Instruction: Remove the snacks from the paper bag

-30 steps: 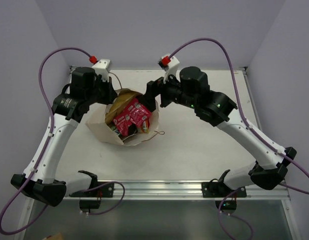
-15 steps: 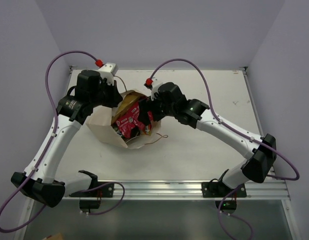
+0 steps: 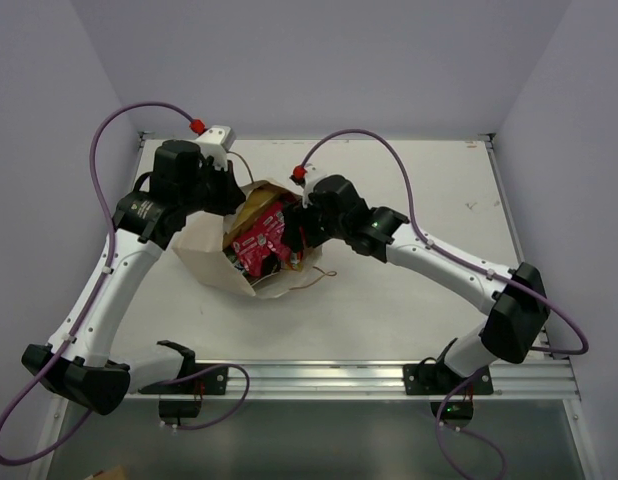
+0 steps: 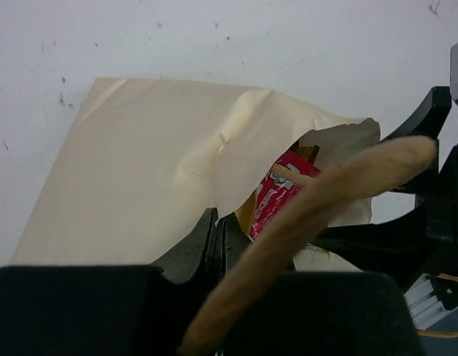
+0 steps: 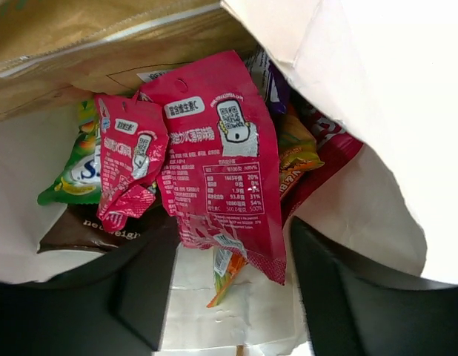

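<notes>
Red-pink packet (image 5: 214,170) sits on top of the other snacks (image 5: 88,167) inside the paper bag (image 3: 201,255), left of centre on the table (image 3: 409,300). Right gripper (image 5: 233,278) is stretched over into the bag's mouth with its fingers spread wide. Left gripper (image 4: 218,241), elbow bent, is pinching the bag's rim.
</notes>
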Action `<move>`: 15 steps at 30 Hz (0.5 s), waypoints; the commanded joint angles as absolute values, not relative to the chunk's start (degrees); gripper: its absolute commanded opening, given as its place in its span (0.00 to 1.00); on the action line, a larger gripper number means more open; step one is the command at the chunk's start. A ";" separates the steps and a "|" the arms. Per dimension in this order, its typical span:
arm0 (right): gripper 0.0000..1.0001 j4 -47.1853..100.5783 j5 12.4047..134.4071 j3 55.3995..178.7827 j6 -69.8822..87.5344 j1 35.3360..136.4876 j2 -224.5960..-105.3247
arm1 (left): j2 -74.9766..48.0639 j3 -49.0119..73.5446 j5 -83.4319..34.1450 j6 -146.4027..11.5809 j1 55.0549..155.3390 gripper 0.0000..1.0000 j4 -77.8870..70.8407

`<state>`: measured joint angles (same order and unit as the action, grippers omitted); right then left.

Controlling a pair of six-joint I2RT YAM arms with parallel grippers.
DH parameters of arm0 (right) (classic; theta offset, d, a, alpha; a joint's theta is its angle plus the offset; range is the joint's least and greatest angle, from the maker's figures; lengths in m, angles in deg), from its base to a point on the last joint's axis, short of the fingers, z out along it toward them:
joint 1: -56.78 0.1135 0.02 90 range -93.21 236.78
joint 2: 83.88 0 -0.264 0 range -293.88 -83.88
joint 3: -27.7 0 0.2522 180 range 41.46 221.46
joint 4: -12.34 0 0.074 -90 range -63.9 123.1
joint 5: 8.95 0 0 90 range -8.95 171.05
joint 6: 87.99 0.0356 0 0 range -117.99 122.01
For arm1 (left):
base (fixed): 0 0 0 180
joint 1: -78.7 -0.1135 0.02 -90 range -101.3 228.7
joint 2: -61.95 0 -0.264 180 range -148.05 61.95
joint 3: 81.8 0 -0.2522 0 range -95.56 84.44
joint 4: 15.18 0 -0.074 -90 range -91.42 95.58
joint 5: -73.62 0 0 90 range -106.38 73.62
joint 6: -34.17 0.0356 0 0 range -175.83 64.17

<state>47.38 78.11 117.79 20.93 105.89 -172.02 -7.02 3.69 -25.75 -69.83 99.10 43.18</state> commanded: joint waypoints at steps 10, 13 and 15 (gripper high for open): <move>0.00 45.70 78.32 117.22 20.20 105.74 -164.05 | -7.48 2.96 -21.31 -68.22 99.26 0.00 39.36; 0.00 47.10 79.55 116.43 19.68 105.74 -158.69 | -7.66 3.05 -22.01 -67.96 99.26 0.00 38.75; 0.00 47.55 80.95 114.95 19.59 105.39 -153.44 | -7.66 3.40 -21.74 -67.44 99.26 0.00 38.48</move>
